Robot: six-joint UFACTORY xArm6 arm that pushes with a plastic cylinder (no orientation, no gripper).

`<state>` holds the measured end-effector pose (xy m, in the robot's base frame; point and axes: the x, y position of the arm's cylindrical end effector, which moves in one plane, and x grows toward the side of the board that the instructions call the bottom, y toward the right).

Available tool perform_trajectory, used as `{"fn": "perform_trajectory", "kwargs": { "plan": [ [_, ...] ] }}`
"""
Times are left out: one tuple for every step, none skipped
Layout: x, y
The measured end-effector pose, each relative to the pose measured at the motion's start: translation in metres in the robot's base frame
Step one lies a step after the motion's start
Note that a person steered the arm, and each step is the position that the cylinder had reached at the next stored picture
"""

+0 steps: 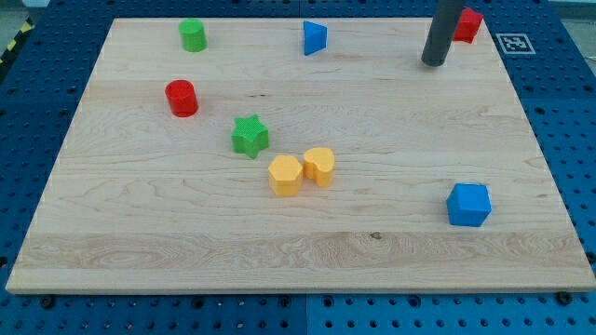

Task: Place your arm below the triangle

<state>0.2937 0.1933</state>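
Observation:
The blue triangle [315, 37] lies near the view's top, a little right of the middle. My tip [433, 62] rests on the board at the view's upper right, well to the right of the triangle and slightly lower than it. A red block [468, 24] sits just up and right of the rod, partly hidden behind it; its shape is unclear.
A green cylinder [193, 35] is at the top left, a red cylinder [182, 98] below it. A green star [250, 136] sits mid-board, with two yellow blocks [285, 175] [319, 166] touching beside it. A blue cube [467, 205] is at the lower right.

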Motion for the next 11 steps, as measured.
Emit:
{"fn": "perform_trajectory", "kwargs": {
  "plan": [
    [0.0,0.0],
    [0.0,0.0],
    [0.001,0.0],
    [0.004,0.0],
    [0.006,0.0],
    [0.01,0.0],
    [0.021,-0.001],
    [0.039,-0.013],
    [0.037,-0.019],
    [0.026,-0.06],
    [0.038,-0.121]
  ]
}}
